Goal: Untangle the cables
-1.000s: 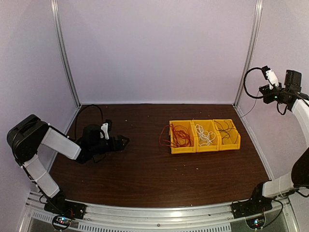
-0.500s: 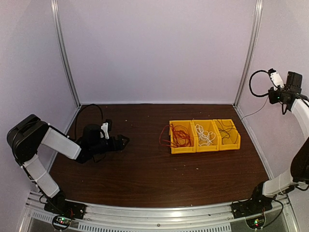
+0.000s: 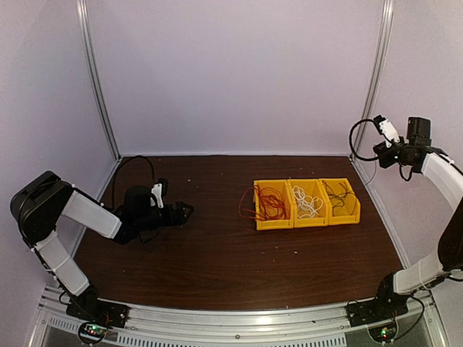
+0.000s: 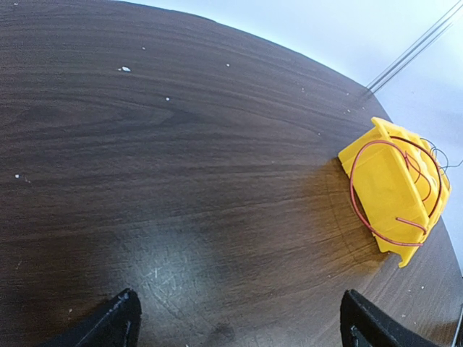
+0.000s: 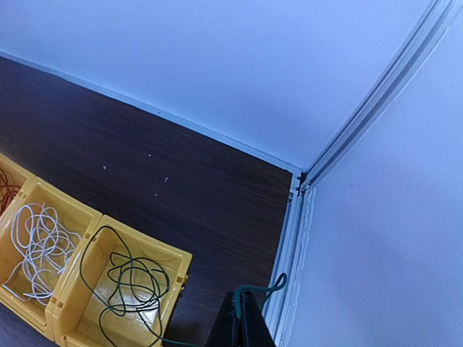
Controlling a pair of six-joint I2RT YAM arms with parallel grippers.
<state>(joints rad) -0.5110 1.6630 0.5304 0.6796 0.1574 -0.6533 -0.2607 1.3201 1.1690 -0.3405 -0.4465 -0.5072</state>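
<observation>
Three cables lie apart in a row of yellow bins (image 3: pixel 273 225). The red cable (image 3: pixel 269 204) fills the left bin and loops over its side (image 4: pixel 362 210). A white cable (image 3: pixel 307 201) is coiled in the middle bin. In the right bin sits the dark, black-green cable (image 5: pixel 123 278). One strand of it runs out to my right gripper (image 5: pixel 242 298), which is shut on it, with a short loop sticking past the tips. That gripper (image 3: pixel 379 152) hangs high by the right wall. My left gripper (image 4: pixel 239 303) stands open and holds nothing, low over bare wood left of the bins.
A metal corner post (image 3: pixel 370 79) and the right wall stand close beside the right arm. The dark wooden table (image 3: pixel 217 246) stretches between the left gripper and the bins. A thick black arm cable (image 3: pixel 130 170) arcs behind the left wrist.
The right arm has swung left and slightly down toward the bins, still gripping the dark cable. The left arm has not moved.
</observation>
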